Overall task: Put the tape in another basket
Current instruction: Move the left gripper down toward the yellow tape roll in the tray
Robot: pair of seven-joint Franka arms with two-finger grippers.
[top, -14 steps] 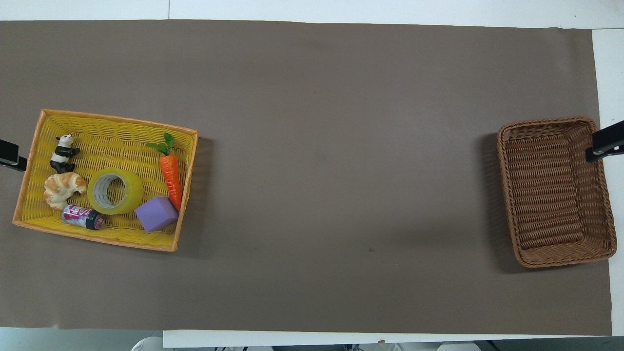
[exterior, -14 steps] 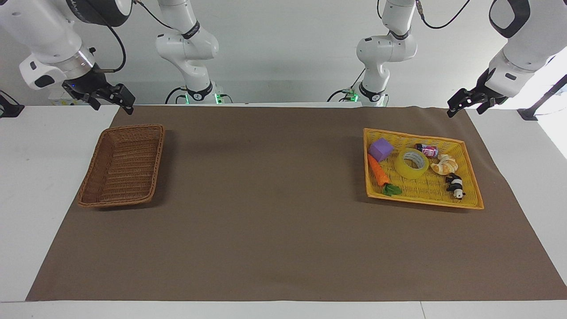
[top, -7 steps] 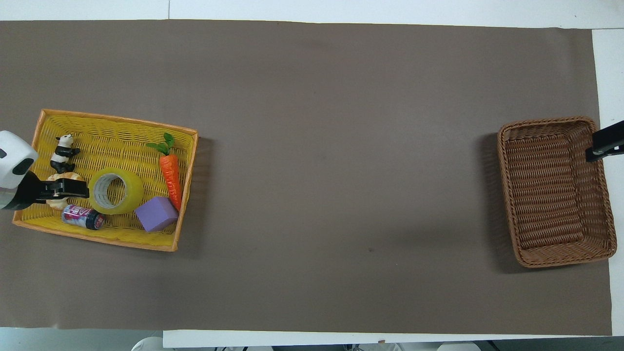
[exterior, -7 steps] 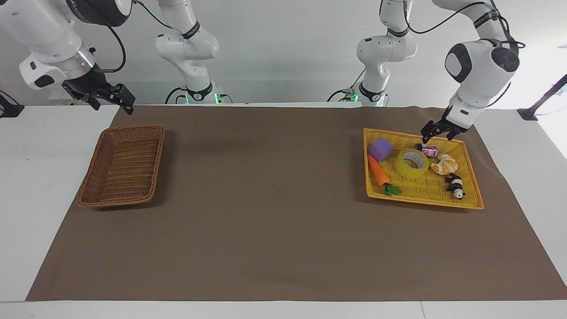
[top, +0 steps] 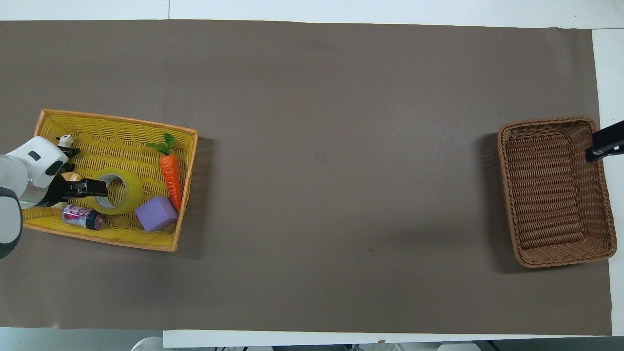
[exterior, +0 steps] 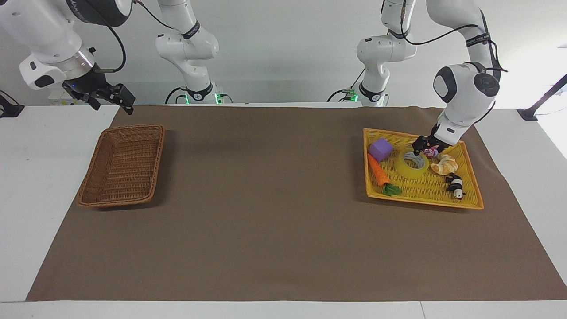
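The yellow tape roll point(exterior: 410, 171) lies flat in the bright yellow tray point(exterior: 425, 191), in the middle of it, and also shows in the overhead view point(top: 129, 193). My left gripper point(exterior: 421, 149) is open and low at the roll's rim on the side toward the croissant, one finger by the core hole; in the overhead view point(top: 100, 187) it covers that rim. The dark brown wicker basket point(exterior: 157, 153) stands empty at the right arm's end of the table point(top: 507, 195). My right gripper point(exterior: 111, 100) is open and waits in the air beside that basket point(top: 604, 146).
The yellow tray point(top: 107, 134) also holds a purple cube point(exterior: 381, 149), a toy carrot point(exterior: 378, 170), a croissant point(exterior: 444, 165), a small can point(exterior: 430, 152) and a toy panda point(exterior: 455, 185). A brown cloth point(exterior: 274, 212) covers the table between tray and basket.
My left arm has swung in from the table's end and come down over the tray to the tape's rim. The right arm has not moved.
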